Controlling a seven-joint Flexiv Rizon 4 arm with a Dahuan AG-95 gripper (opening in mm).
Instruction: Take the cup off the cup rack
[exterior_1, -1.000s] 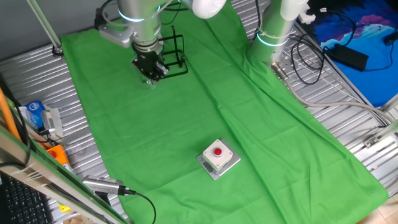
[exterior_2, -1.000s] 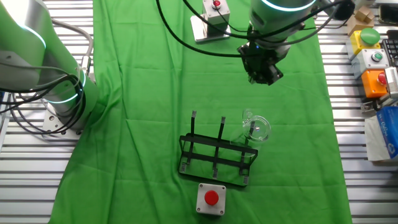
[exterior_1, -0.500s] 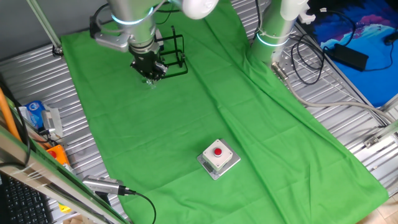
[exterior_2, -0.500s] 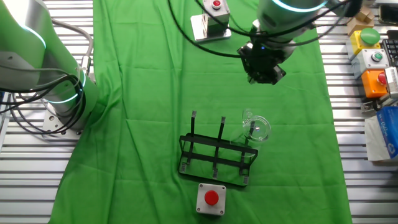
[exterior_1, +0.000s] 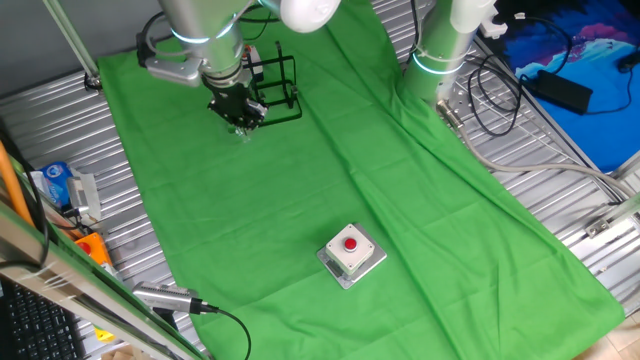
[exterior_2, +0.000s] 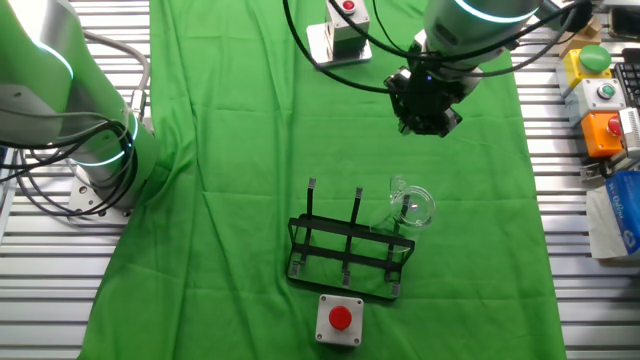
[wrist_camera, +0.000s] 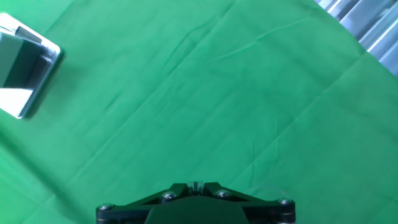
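Note:
The black wire cup rack (exterior_2: 345, 252) stands on the green cloth, also in one fixed view (exterior_1: 277, 85). The clear cup (exterior_2: 412, 206) with its little handle sits at the rack's right end, against the right post. My gripper (exterior_2: 425, 112) hangs over the cloth well beyond the cup, apart from it and from the rack. Its jaws stand together and hold nothing. In one fixed view the gripper (exterior_1: 240, 112) covers the spot left of the rack, so I cannot make out the cup there. The hand view shows cloth ahead of the gripper (wrist_camera: 196, 185); cup and rack are out of it.
A grey box with a red button (exterior_2: 340, 318) sits just in front of the rack. A second button box (exterior_2: 340, 28) lies beyond the gripper and shows in the hand view (wrist_camera: 22, 74). A second arm's base (exterior_2: 100, 160) stands left; coloured button boxes (exterior_2: 600, 100) line the right edge.
The gripper has turned slightly in place over the cloth. The cup and rack have not moved.

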